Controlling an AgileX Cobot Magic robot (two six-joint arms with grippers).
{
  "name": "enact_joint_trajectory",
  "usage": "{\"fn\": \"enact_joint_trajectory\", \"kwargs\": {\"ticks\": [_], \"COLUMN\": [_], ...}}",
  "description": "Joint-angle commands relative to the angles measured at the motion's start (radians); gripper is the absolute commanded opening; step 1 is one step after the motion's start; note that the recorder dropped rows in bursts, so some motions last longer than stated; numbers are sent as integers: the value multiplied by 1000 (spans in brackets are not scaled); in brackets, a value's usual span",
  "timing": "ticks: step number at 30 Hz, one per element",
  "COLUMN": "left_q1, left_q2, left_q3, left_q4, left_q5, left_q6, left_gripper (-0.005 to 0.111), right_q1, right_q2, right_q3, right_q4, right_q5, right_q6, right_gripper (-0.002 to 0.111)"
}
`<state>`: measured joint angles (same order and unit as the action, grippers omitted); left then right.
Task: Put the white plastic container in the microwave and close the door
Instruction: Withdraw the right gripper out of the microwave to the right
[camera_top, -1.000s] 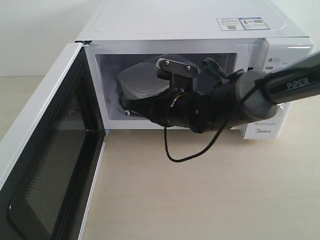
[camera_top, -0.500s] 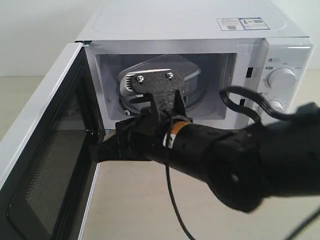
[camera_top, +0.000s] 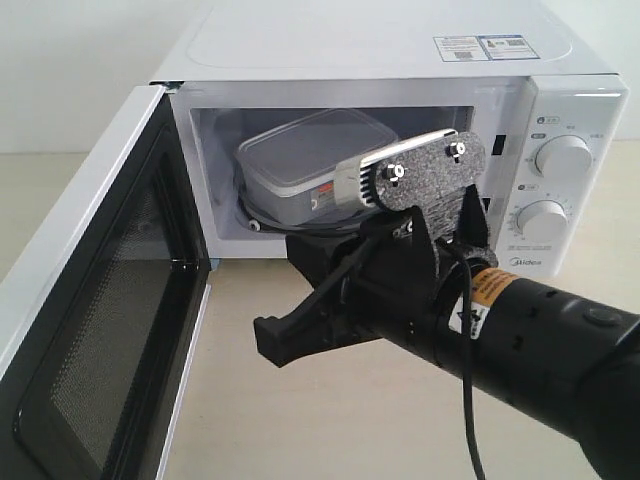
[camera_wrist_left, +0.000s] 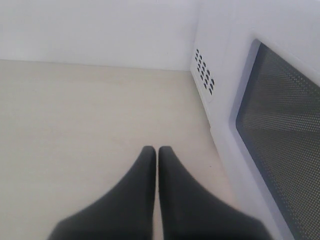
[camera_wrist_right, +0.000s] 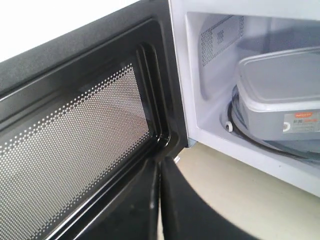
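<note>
The white plastic container (camera_top: 300, 160) lies flat inside the cavity of the white microwave (camera_top: 380, 45), lid up, on the turntable; the right wrist view shows the container (camera_wrist_right: 280, 95) too. The door (camera_top: 110, 330) stands wide open to the left, its black mesh inner face (camera_wrist_right: 75, 145) showing. My right gripper (camera_top: 268, 348) is outside the cavity, in front of the opening, shut and empty, its tips (camera_wrist_right: 159, 162) pointing at the door's lower inner edge. My left gripper (camera_wrist_left: 157, 150) is shut and empty over the table, beside the door's outer window (camera_wrist_left: 280, 125). It does not show in the exterior view.
Two round knobs (camera_top: 565, 157) (camera_top: 545, 218) sit on the microwave's right panel. Vent holes (camera_wrist_left: 204, 72) mark its left side wall. The beige tabletop (camera_top: 300, 420) stretches in front of the microwave. The right arm's black cable (camera_top: 468, 420) hangs below it.
My right gripper has come out of the cavity and swung toward the door, leaving the container resting flat inside. The door has not moved.
</note>
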<state>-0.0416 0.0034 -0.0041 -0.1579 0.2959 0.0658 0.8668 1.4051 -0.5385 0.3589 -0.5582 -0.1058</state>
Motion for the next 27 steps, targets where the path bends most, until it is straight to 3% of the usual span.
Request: {"fn": "enact_joint_trajectory", "kwargs": {"ticks": [1,20,27], "left_q1": [2,2,2], "left_q2": [-3,-3,-3], "left_q3": [4,4,4], "left_q4": [-11,-11,-11], "left_q5": [1,1,1], "left_q6": [-7,-7,-7], "left_gripper": [4,4,4], "right_q1": [1,-1,-14], "right_q2": [-9,-94,-205], "right_q3": [4,4,4], "right_q4": [-1,55,57], "right_q5": [-19,35,120], "right_q6": [-1,-30,-180], "right_gripper": [0,0,0]}}
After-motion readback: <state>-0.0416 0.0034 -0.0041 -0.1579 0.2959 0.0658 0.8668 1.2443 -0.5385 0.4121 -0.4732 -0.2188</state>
